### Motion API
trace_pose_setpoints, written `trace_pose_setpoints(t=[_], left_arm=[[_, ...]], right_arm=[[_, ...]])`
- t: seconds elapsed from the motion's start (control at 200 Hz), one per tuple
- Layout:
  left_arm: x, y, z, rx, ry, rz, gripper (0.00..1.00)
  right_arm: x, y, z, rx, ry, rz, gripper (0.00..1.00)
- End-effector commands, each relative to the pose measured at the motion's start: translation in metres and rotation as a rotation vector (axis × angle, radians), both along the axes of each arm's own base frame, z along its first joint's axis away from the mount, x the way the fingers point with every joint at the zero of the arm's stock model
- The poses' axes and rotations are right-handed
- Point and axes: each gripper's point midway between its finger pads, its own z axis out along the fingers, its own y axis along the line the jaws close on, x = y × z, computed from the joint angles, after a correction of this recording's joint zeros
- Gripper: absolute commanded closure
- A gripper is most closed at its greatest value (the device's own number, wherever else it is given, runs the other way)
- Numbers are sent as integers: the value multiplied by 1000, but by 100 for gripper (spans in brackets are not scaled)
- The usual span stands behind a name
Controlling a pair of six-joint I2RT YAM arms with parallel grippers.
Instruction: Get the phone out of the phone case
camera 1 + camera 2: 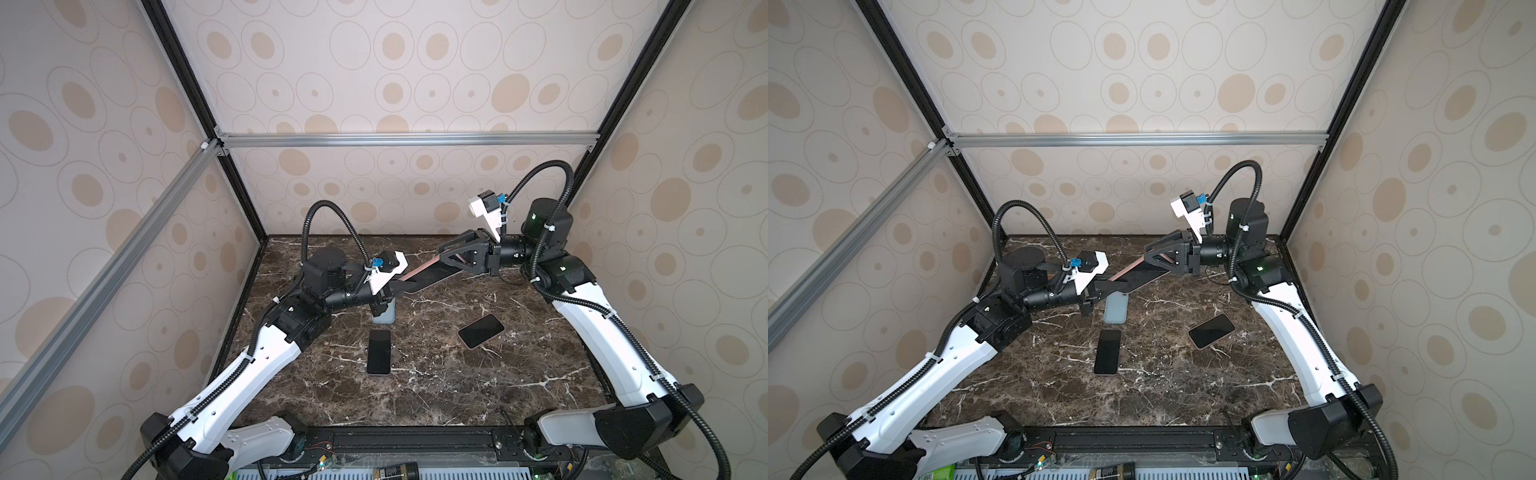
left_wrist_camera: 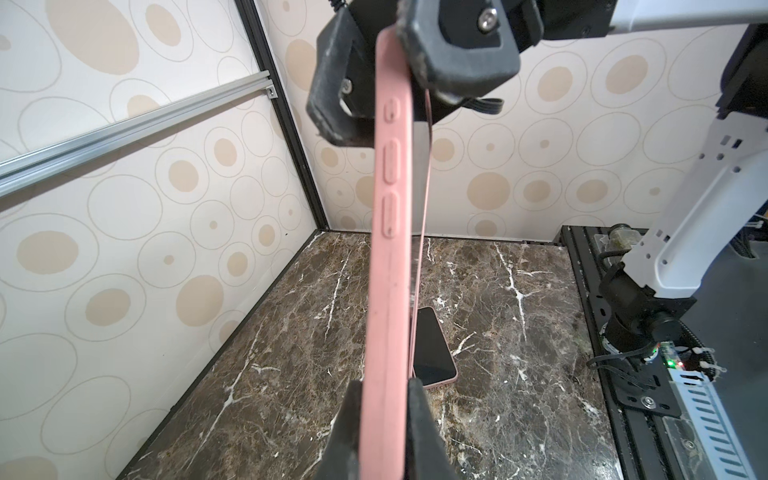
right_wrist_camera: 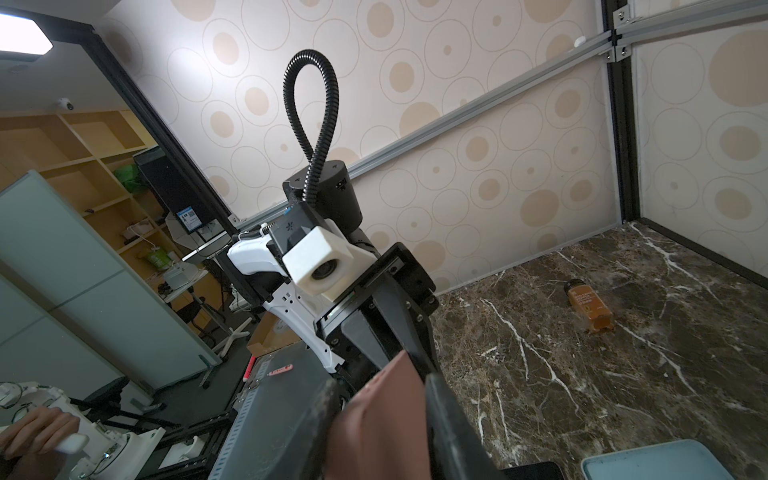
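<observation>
A pink phone case hangs in the air above the back of the marble table, stretched between both arms. The phone sits in it, its black screen showing in both top views. My left gripper is shut on the lower end; its fingertips press both faces of the phone case. My right gripper holds the higher end, with the phone case lying between its fingers. A thin pink strip runs beside the case's buttoned edge.
An empty light blue case lies on the table under the left gripper. Two bare phones lie screen up: one near the middle, another to its right. A small amber bottle lies near the left wall.
</observation>
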Motion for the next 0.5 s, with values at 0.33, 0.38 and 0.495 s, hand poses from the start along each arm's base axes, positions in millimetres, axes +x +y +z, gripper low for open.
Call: trace_pose_setpoints(t=[0.33, 0.38, 0.495], left_arm=[[34, 40, 72, -64, -341, 300, 100], [34, 40, 69, -58, -335, 299, 100], [33, 40, 62, -54, -322, 297, 100]], right_arm=[[24, 4, -28, -63, 337, -92, 61], [24, 5, -23, -48, 327, -89, 59], [24, 5, -2, -4, 266, -85, 40]])
